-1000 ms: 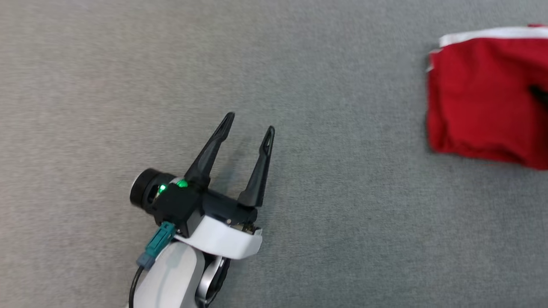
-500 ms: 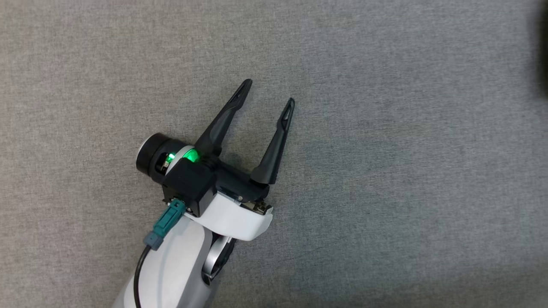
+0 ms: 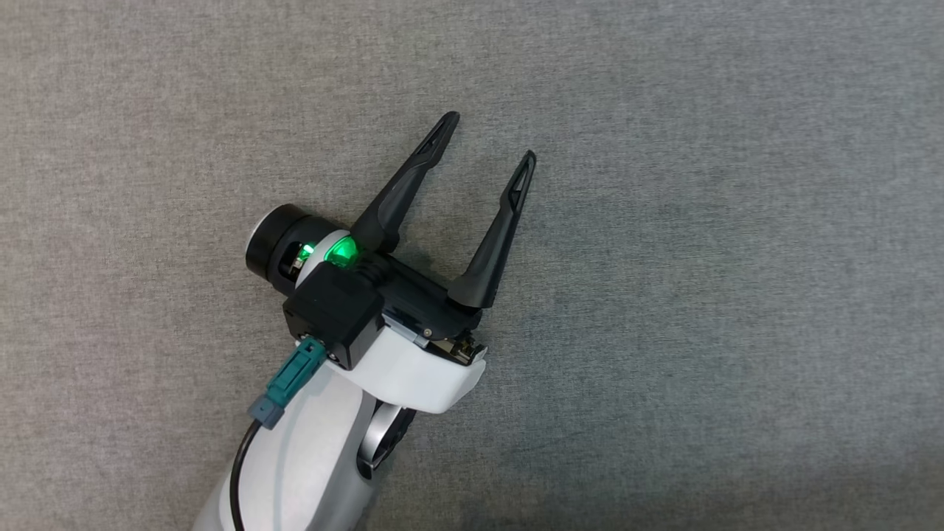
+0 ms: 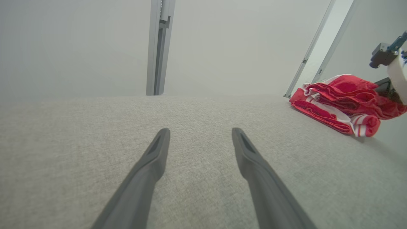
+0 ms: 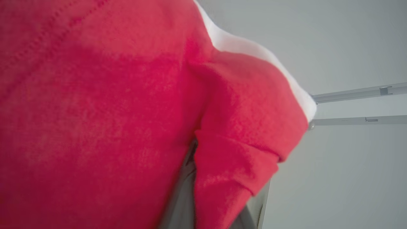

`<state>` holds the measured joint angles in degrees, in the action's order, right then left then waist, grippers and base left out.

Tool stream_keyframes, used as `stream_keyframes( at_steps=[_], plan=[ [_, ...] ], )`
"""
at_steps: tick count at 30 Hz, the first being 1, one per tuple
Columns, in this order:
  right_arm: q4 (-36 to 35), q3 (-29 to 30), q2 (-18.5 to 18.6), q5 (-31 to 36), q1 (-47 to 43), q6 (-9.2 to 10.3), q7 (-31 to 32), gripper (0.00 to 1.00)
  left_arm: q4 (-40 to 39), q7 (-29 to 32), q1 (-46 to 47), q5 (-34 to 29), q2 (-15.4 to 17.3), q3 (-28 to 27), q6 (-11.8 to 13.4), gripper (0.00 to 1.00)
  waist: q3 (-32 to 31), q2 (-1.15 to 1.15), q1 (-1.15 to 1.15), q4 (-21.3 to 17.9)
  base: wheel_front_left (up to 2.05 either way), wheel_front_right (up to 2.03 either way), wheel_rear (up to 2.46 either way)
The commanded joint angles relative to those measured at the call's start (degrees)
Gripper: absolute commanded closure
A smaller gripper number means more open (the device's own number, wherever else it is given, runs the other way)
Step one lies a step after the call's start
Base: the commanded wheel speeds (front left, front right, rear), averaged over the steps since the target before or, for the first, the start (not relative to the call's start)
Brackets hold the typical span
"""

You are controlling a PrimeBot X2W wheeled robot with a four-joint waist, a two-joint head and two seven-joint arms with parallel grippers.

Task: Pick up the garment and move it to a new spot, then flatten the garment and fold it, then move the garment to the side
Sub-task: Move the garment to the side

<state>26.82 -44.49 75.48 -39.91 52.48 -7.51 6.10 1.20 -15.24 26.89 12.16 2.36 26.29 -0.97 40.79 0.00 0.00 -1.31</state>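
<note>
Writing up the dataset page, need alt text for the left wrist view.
Left gripper open, its two dark fingers spread above a grey fabric surface. At the right, near the surface's far edge, is a folded red garment with white trim, part of the right arm beside it.

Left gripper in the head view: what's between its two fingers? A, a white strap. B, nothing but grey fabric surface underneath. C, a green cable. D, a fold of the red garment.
B: the left gripper stands open with just the grey fabric surface showing between its fingers, while the red garment lies off to one side in the left wrist view.
</note>
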Motion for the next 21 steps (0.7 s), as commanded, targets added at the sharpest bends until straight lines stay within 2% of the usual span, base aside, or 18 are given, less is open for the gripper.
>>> stream_keyframes(
  at_steps=[1,11,12,13,21],
  plan=[
    [0.9,0.6,-0.1,0.5,-0.3,0.04,-0.2,1.0,1.7,0.4,0.0,0.2,1.0,-0.6,0.2,0.0,0.4,0.0,0.0,0.4,0.0,0.0,0.0],
    [7.5,2.6,-3.5,6.9,-0.8,0.04,-1.3,1.0,2.2,0.4,-0.1,0.7,1.4,-0.2,0.7,0.0,1.2,0.0,0.0,1.7,0.0,0.0,0.0],
    [8.0,3.0,-3.9,7.2,-0.7,0.04,-1.7,0.59,2.2,0.4,-0.1,0.7,1.4,-0.3,0.7,0.0,1.1,0.0,0.0,1.8,0.0,0.0,0.0],
    [8.6,3.3,-4.5,7.3,-0.7,0.04,-1.8,0.0,2.3,0.4,-0.1,0.6,1.4,-0.4,0.7,0.0,1.0,0.0,0.0,1.8,0.0,0.0,0.0],
    [10.5,5.1,-6.5,9.6,0.5,0.04,-3.2,0.0,1.8,0.4,-0.6,0.9,1.0,-0.6,1.0,0.0,-0.8,0.0,0.0,1.8,0.0,0.0,0.0]
  ],
)
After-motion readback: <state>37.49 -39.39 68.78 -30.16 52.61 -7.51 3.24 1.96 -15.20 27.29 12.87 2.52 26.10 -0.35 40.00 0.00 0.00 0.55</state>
